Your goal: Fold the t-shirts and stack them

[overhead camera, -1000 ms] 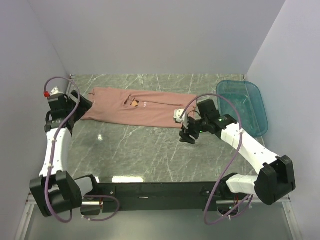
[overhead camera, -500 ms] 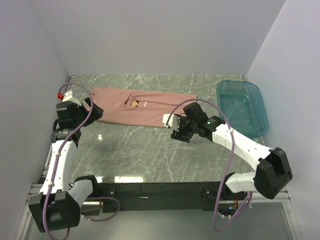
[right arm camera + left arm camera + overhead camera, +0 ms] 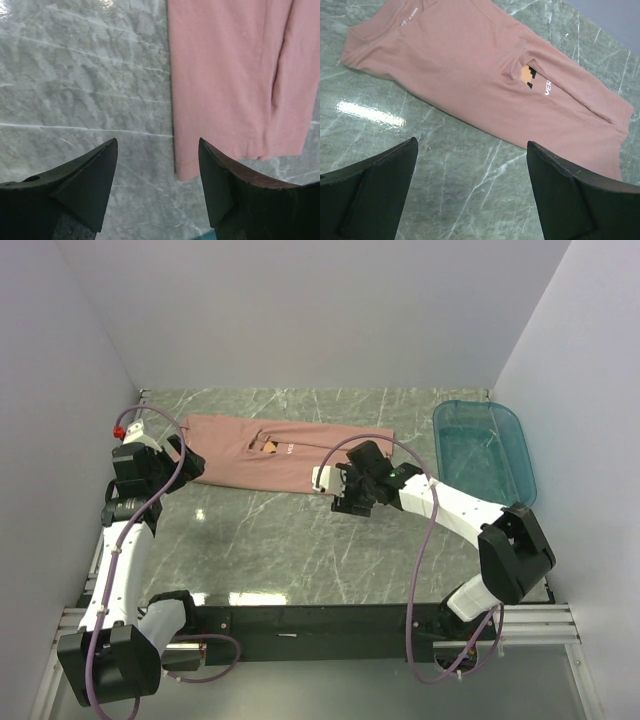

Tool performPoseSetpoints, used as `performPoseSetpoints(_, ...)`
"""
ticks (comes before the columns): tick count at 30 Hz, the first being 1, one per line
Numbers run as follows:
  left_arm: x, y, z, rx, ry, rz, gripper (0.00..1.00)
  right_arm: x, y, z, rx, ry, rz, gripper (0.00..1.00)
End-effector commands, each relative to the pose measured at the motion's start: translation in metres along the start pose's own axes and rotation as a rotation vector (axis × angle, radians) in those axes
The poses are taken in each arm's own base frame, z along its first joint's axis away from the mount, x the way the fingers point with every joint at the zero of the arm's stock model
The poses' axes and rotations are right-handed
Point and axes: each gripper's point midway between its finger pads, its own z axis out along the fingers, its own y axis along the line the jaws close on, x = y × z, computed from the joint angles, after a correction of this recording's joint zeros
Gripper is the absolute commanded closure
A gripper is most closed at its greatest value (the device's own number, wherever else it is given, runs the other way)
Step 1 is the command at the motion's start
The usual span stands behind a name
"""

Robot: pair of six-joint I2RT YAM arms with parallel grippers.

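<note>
The dusty-pink t-shirt (image 3: 290, 452) lies flat on the far part of the marble table, folded into a long strip, with its small orange-brown print (image 3: 269, 447) showing. My left gripper (image 3: 188, 466) hovers open and empty at the shirt's left end. In the left wrist view the shirt (image 3: 480, 75) lies beyond the open gripper (image 3: 472, 144). My right gripper (image 3: 342, 502) is open and empty above the shirt's near edge, right of middle. In the right wrist view a shirt corner (image 3: 186, 167) lies between the fingers of the gripper (image 3: 157, 141).
A translucent teal tub (image 3: 485, 452) stands at the far right of the table. Grey walls close in the left, back and right sides. The black base rail (image 3: 320, 618) runs along the near edge.
My right gripper has moved left along the shirt's near edge, still open. My left gripper shifted slightly towards me and to the right earlier, then stayed still. The shirt has not moved.
</note>
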Motion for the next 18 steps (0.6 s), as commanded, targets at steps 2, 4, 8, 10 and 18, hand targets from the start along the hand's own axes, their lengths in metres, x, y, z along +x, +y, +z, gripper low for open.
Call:
performPoseSetpoints(2, -0.017, -0.007, -0.006, 0.018, -0.068, 0.024, 0.05, -0.018, -0.019, -0.002, 0.042, -0.029, -0.045, 0.28)
performPoseSetpoints(4, -0.017, -0.007, -0.006, 0.02, -0.067, 0.024, 0.05, -0.018, -0.02, 0.001, 0.041, -0.025, -0.038, 0.28)
performPoseSetpoints(8, -0.017, -0.008, -0.006, 0.024, -0.065, 0.024, 0.05, -0.015, -0.023, 0.008, 0.044, -0.008, -0.043, 0.27)
performPoseSetpoints(10, -0.017, -0.008, -0.006, 0.026, -0.064, 0.024, 0.05, -0.016, -0.026, 0.008, 0.049, -0.009, -0.05, 0.27)
performPoseSetpoints(18, -0.017, -0.008, -0.006, 0.025, -0.066, 0.022, 0.05, -0.014, -0.032, 0.014, 0.043, 0.0, -0.06, 0.27)
